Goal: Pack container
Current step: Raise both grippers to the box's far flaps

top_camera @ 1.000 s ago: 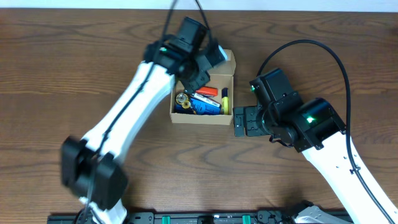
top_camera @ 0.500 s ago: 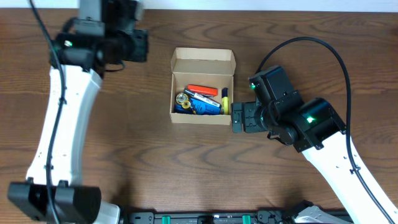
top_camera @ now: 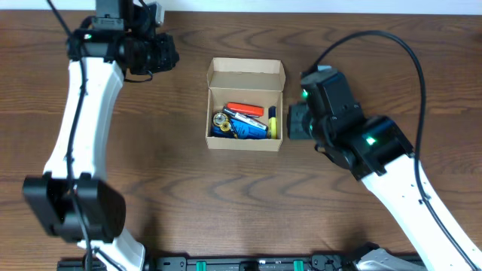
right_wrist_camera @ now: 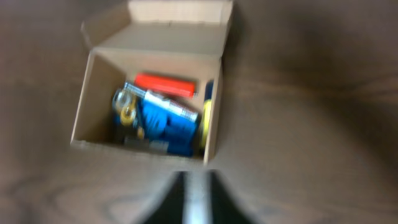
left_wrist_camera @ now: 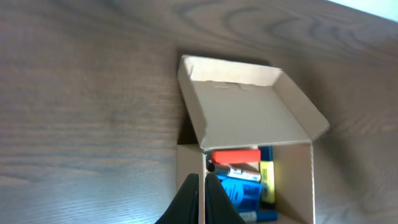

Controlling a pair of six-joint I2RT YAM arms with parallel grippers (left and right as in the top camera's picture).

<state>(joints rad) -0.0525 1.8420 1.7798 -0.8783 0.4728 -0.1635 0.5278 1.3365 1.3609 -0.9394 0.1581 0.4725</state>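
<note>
The container (top_camera: 246, 75) is a small tan cardboard box in the middle of the table, its flap lid standing open at the far side. Inside lie a red marker (top_camera: 245, 110), a blue item (top_camera: 248, 126), a yellow item (top_camera: 272, 120) and a small metallic piece. My left gripper (top_camera: 172, 56) hovers well to the far left of the box, shut and empty; its wrist view shows the fingers (left_wrist_camera: 189, 193) pressed together in front of the container (left_wrist_camera: 249, 112). Just off the box's right wall sits my right gripper (top_camera: 291, 122), shut and empty. The blurred right wrist view shows the container (right_wrist_camera: 168, 37) ahead.
Dark wood table (top_camera: 376, 45) all round the box. The right arm's black cable (top_camera: 410, 75) arcs above the right side. A black rail (top_camera: 241, 263) runs along the near edge.
The left arm swung away from the box to the far left and went from slightly open to shut. The right gripper went from open to shut and shifted slightly farther back beside the box's right wall.
</note>
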